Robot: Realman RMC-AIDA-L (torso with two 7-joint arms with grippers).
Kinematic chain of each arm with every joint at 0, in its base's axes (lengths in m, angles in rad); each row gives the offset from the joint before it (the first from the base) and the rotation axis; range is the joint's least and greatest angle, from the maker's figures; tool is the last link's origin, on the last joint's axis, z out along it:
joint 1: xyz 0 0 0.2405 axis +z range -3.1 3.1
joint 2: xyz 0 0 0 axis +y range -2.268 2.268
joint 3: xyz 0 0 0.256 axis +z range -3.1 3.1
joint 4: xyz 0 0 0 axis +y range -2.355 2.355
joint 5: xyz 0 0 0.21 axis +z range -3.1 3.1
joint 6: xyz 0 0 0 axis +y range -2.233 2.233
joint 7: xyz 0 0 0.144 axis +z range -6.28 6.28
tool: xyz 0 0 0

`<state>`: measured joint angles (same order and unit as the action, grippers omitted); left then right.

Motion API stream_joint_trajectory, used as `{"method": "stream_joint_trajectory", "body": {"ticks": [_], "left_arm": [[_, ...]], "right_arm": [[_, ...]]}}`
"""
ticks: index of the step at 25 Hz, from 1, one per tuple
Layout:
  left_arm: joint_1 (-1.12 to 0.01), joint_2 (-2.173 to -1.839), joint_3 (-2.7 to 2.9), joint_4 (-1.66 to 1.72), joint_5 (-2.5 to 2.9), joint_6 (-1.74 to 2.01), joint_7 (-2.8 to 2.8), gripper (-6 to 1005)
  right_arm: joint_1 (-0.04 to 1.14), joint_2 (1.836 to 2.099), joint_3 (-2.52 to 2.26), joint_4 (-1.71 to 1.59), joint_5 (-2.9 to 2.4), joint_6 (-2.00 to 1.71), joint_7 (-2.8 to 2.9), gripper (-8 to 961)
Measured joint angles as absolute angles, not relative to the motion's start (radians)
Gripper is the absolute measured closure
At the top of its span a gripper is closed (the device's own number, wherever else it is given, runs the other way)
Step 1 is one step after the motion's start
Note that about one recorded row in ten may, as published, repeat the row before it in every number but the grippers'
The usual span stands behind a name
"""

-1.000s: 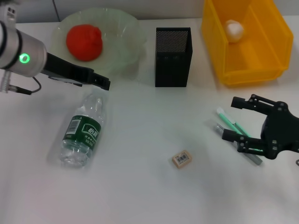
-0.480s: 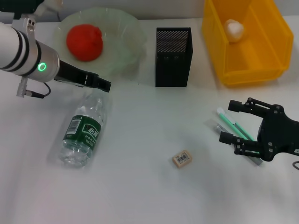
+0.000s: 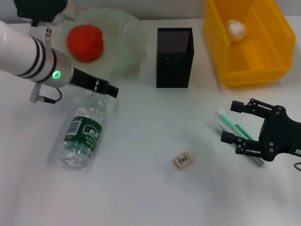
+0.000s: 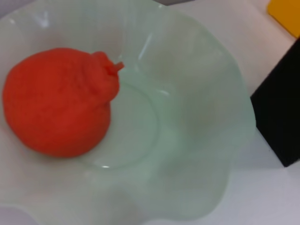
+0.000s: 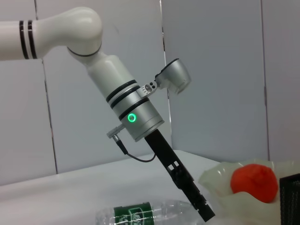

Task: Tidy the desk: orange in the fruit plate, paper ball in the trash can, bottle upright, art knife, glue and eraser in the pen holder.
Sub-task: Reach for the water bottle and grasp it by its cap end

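Observation:
The red-orange orange point(image 3: 84, 42) point(image 4: 56, 117) lies in the pale-green fruit plate point(image 3: 127, 28) point(image 4: 234, 98) at the back left. The bottle point(image 3: 83, 136) point(image 5: 136, 213) lies on its side, cap toward the plate. My left gripper point(image 3: 112, 90) point(image 5: 205, 213) hangs just above the cap end. The paper ball point(image 3: 235, 29) sits in the yellow trash can point(image 3: 277, 42). The black mesh pen holder point(image 3: 174, 56) stands at the back centre. The eraser point(image 3: 183, 160) lies in front of it. My right gripper point(image 3: 233, 121) is open well above a slim green stick point(image 3: 229, 121), with a grey one point(image 3: 255, 160) beside it. I cannot tell which is art knife or glue.
The pen holder point(image 4: 281, 126) stands close to the right of the fruit plate, and the trash can close to its other side. A black cable point(image 3: 47, 99) hangs from the left wrist. Bare white desk lies between the bottle and the eraser.
My left arm has moved down and slightly right, its gripper tip still past the bottle's cap. The right gripper shifted a little down over the green stick, then held still.

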<state>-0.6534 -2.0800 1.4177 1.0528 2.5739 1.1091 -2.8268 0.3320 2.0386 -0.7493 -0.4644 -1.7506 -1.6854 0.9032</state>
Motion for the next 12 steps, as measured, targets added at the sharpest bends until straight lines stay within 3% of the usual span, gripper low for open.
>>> {"method": "stream_joint_trajectory", "body": {"ticks": [4, 9, 12], "left_arm": [[-0.648, -2.08, 1.453, 1.052, 2.578, 1.086, -2.827, 184], [-0.64, -2.08, 1.486, 1.053, 2.578, 1.08, -2.824, 402], [-0.629, -2.08, 1.51, 1.065, 2.576, 1.078, -2.818, 477]], "right_arm": [[0.333, 2.039, -0.754, -0.463, -1.751, -1.674, 0.903, 162], [0.333, 2.039, -0.749, -0.463, -1.751, -1.672, 0.903, 162], [0.333, 2.039, -0.748, -0.463, -1.751, -1.671, 0.903, 163]]}}
